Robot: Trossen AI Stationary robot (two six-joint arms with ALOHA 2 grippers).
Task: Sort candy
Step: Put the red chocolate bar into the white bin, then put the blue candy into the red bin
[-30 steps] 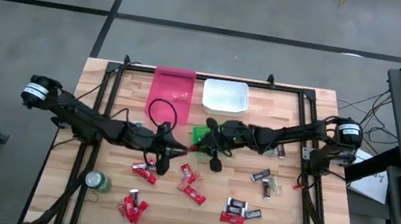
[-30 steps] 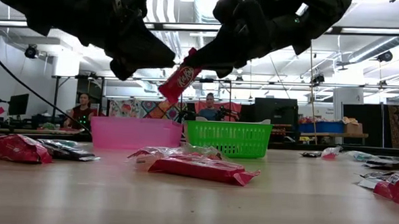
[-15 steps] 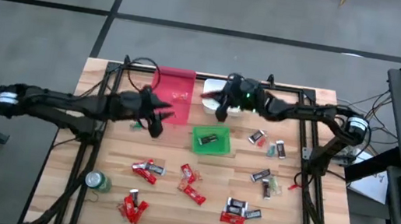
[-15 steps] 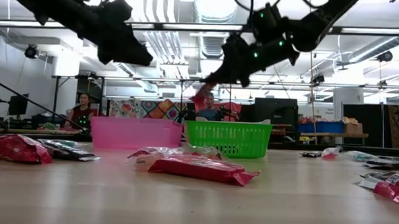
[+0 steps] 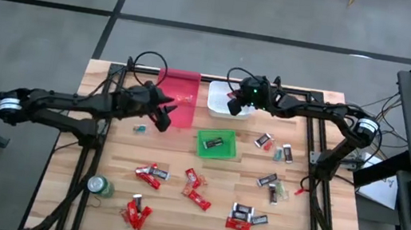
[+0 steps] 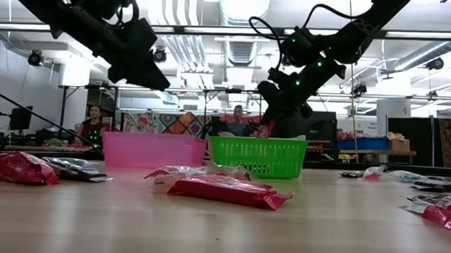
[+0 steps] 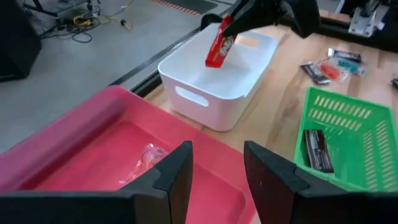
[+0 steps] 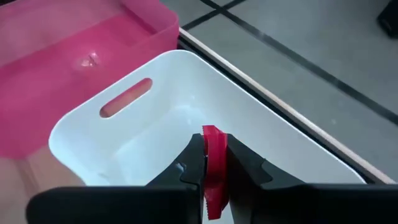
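Right hand (image 8: 211, 171): pinching red candy (image 7: 219, 43), over white bin (image 5: 224, 100).
Left hand (image 7: 217, 177): spread, over pink bin (image 5: 184, 96).

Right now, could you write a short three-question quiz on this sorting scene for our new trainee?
1. True or false: the right gripper is shut on a red candy above the white bin.
2. Multiple choice: what does the green basket hold? A) a dark-wrapped candy; B) a green can; C) nothing.
3. Fill in: the left gripper hangs with its fingers apart over the ____ bin.

Key: 1 true: the wrapper sits pinched between the fingers over the bin's open inside. 2 A: a single dark wrapper lies on the basket floor. 3 pink: a clear-wrapped sweet lies inside it.
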